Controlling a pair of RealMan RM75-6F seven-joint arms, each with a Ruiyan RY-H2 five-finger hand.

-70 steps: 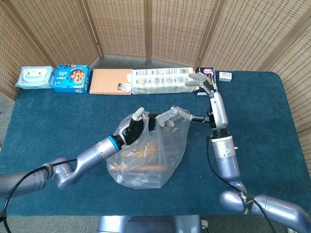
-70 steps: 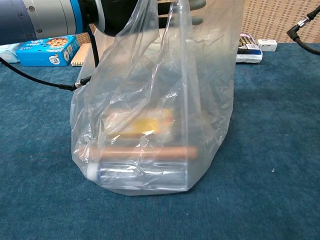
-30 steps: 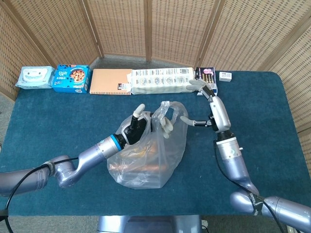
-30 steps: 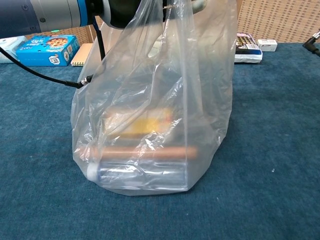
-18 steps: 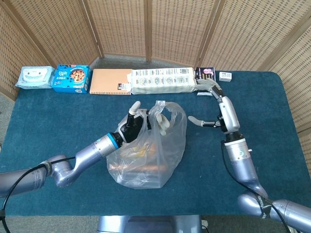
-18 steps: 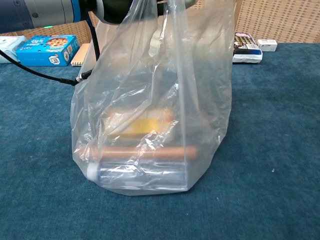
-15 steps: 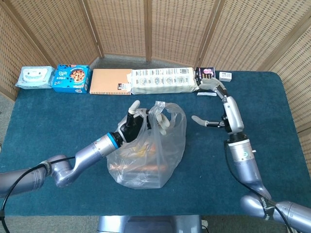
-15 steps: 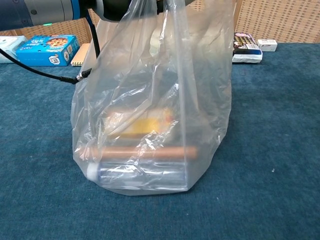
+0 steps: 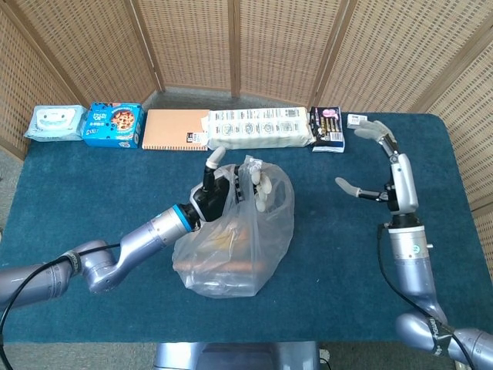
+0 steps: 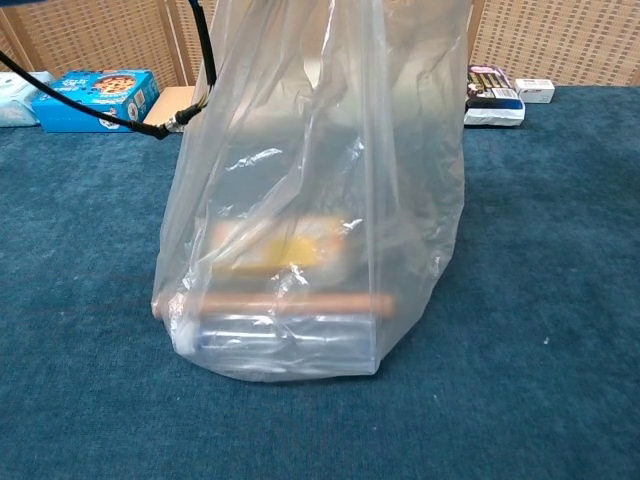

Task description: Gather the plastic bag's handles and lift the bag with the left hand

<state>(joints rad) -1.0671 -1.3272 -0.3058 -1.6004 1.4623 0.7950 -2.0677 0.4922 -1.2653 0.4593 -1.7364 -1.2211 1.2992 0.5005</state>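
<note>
A clear plastic bag (image 9: 231, 247) stands at the middle of the blue table, holding a yellow packet and a copper-coloured tube (image 10: 290, 303). My left hand (image 9: 223, 187) grips the bag's gathered handles at the top, fingers curled around the plastic. In the chest view the bag (image 10: 320, 200) is pulled tall and taut, its base touching the table; the left hand is above that frame. My right hand (image 9: 373, 158) hovers open at the right side of the table, well away from the bag, fingers spread.
Along the far edge lie a wipes pack (image 9: 54, 122), a blue cookie box (image 9: 114, 124), an orange notebook (image 9: 176, 129), a long white package (image 9: 258, 127), a dark box (image 9: 326, 127) and a small white box (image 9: 357, 120). A black cable (image 10: 100, 110) hangs from my left arm.
My right hand let go of the bag and drew back to the right. My left hand rose with the handles, stretching the bag taller and narrower.
</note>
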